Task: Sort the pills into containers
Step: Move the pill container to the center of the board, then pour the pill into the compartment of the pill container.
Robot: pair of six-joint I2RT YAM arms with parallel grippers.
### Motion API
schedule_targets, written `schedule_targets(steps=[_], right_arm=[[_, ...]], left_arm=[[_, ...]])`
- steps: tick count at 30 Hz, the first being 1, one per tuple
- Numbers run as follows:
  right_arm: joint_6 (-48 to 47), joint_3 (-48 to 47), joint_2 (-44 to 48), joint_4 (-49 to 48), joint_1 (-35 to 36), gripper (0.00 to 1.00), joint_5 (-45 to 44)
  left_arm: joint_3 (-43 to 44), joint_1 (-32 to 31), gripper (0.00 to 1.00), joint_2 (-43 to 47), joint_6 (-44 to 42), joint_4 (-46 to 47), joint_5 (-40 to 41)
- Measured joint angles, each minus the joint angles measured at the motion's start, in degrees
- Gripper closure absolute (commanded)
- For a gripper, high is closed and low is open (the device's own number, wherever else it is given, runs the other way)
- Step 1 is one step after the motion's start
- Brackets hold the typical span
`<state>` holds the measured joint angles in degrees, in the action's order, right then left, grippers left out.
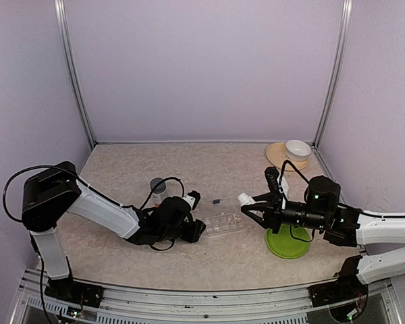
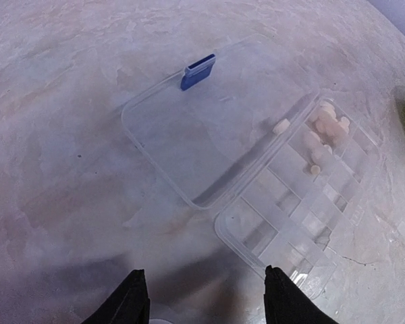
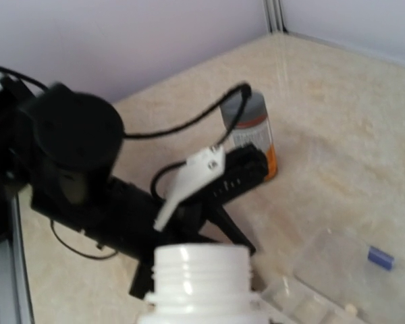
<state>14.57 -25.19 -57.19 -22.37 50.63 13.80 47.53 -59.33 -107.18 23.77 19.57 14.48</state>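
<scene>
Mottled beige tabletop (image 1: 121, 169), boxed in by lilac walls (image 1: 202, 67) and two metal posts (image 1: 74, 74). At centre, one clear pill organiser (image 1: 224, 223), lid flung open, pale pills (image 2: 324, 131) bunched at one end, too clustered to count. One amber bottle (image 1: 159, 190) at 9 o'clock; one white bowl (image 1: 298, 149) at 1 o'clock; one green dish (image 1: 287, 244) at 4. Left gripper (image 2: 206, 304) wide, empty; right gripper (image 1: 251, 208) clamped on one white bottle (image 3: 201, 283).

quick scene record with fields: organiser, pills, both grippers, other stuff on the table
organiser: clear pill organiser, lid swung open, lying flat
pills: pale pills clustered in one far compartment, most others empty
left gripper: open, empty, just short of the organiser's near end
right gripper: shut on uncapped white bottle
other: amber bottle, green plate, white bowl
</scene>
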Motion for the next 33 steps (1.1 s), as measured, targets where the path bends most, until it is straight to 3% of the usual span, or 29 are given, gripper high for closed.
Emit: schedule_targets(steps=[20,33], right_arm=[[1.2,-0.5,-8.9,5.6,0.0,1.00,-0.5],[1.2,-5.9,-17.9,8.0,0.1,1.00,-0.4]], left_arm=[[2.8,-2.5,0.43,-1.7,-1.0,-0.7,-3.8],[0.4,0.3,0.40,3.5,-0.2,-0.8,-3.7]])
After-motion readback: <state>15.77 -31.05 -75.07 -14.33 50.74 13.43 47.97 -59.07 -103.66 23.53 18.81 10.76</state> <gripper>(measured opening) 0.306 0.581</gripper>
